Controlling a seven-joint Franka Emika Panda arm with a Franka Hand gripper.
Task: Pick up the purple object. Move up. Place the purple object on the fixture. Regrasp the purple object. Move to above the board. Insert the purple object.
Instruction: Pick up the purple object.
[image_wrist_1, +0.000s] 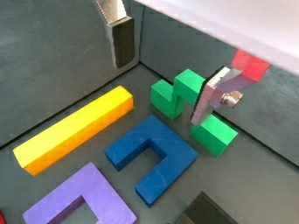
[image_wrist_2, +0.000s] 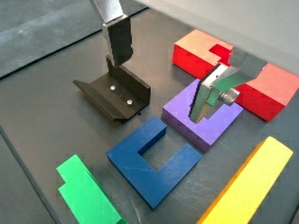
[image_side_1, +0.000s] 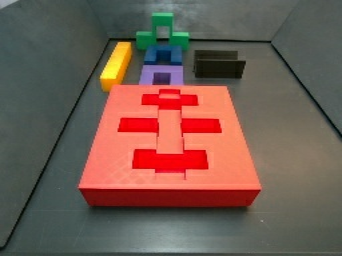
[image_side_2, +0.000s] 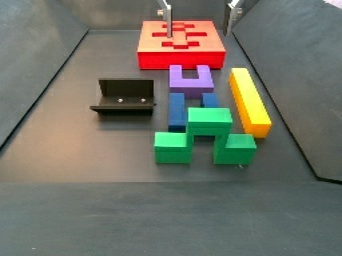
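Note:
The purple object (image_side_2: 191, 78) lies flat on the floor between the board (image_side_2: 183, 38) and a blue U-block (image_side_2: 181, 105); it also shows in a wrist view (image_wrist_2: 193, 118) and a side view (image_side_1: 160, 75). My gripper (image_wrist_2: 159, 90) hangs open well above the pieces, with nothing between its fingers (image_wrist_1: 117, 39). Only its fingertips (image_side_2: 166, 9) show in a side view, at the upper edge. The black fixture (image_wrist_2: 114, 94) stands on the floor beside the purple object (image_wrist_1: 76, 203) and holds nothing. The red board (image_side_1: 168, 140) lies flat with its cut-outs facing up.
A green block (image_side_2: 201, 135) sits past the blue U-block (image_wrist_1: 152, 157), in line with the purple object. A long yellow bar (image_side_2: 249, 100) lies alongside that row. Dark walls enclose the floor on all sides.

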